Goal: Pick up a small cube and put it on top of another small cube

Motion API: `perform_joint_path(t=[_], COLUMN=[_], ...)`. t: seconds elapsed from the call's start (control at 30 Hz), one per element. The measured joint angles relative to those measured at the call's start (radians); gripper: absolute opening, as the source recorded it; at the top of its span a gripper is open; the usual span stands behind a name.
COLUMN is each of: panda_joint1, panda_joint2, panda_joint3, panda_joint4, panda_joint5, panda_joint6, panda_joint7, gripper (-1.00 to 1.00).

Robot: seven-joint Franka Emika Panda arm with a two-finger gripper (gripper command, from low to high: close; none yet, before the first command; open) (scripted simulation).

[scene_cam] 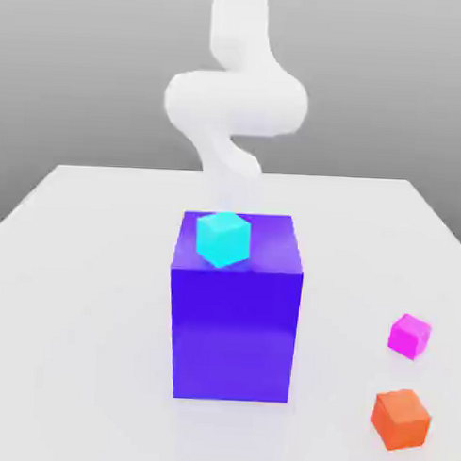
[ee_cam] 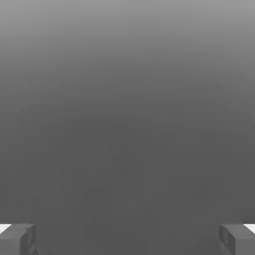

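Grey, featureless backdrop sits behind a pale matte table (scene_cam: 71,293) in the exterior view; at its middle stands a tall glossy blue-violet block (scene_cam: 235,329), and a small cyan cube (scene_cam: 222,239) rests on its top face; my white arm (scene_cam: 235,98) curls above and behind the block. The magenta-pink cube (scene_cam: 410,336) lies on the table toward the exterior view's right, well apart from the block; the orange cube (scene_cam: 402,419), slightly larger, sits near it, closer to the camera, with a clear gap between them. All the cubes look hard, flat-faced and sharp-edged, so a square pinch should hold.

From the hand view, my gripper (ee_cam: 127,239) is spread wide, holding nothing; the two grey, blocky fingertips (ee_cam: 17,239) stand far apart over plain grey shading. I judge the reach has not begun; to do it well I should come over the pink cube from above, line my pads with two opposite faces, and descend straight so I do not nudge the orange one.
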Motion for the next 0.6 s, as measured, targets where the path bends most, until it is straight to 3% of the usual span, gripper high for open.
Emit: perform_joint_path(t=[0.37,0.6], panda_joint1=[0.209,0.334], panda_joint2=[0.4,0.658], panda_joint3=[0.208,0.358], panda_joint4=[-0.206,-0.336], panda_joint5=[0.063,-0.014], panda_joint6=[0.245,0.4], panda_joint7=[-0.004,0.077], gripper=[0.0,0.0])
